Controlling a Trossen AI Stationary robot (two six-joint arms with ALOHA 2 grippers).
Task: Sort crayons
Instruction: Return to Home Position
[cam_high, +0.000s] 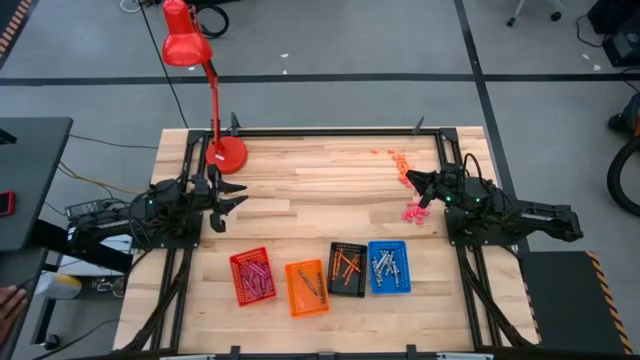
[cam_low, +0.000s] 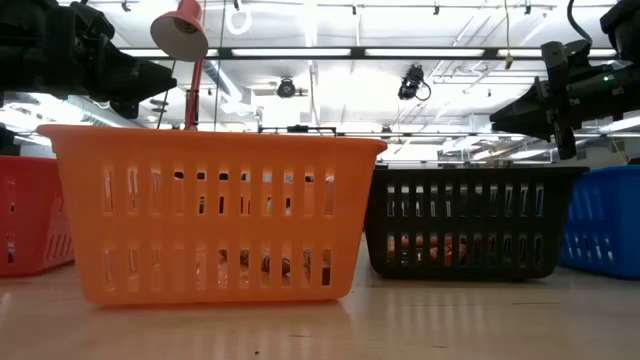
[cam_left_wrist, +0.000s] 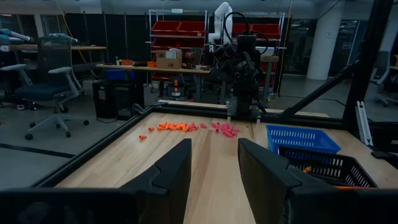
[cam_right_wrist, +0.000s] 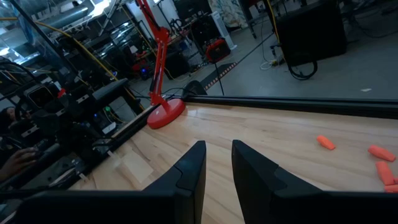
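Note:
Four small baskets stand in a row near the table's front: red (cam_high: 252, 276) with purple crayons, orange (cam_high: 307, 287) with brownish ones, black (cam_high: 346, 269) with orange ones, blue (cam_high: 388, 267) with silvery ones. Loose orange crayons (cam_high: 398, 160) and pink crayons (cam_high: 414, 211) lie on the wood at the far right, also seen as orange crayons (cam_left_wrist: 174, 126) and pink crayons (cam_left_wrist: 224, 129). My left gripper (cam_high: 232, 195) hovers open at the left, pointing level across the table. My right gripper (cam_high: 412, 180) hovers open beside the loose crayons, nothing between its fingers.
A red desk lamp (cam_high: 226, 152) stands on its round base at the far left of the table, its head (cam_high: 184, 40) reaching beyond the far edge. A black frame rail (cam_high: 330, 131) runs along the table's edges. Bare wood (cam_high: 320, 190) lies between the two grippers.

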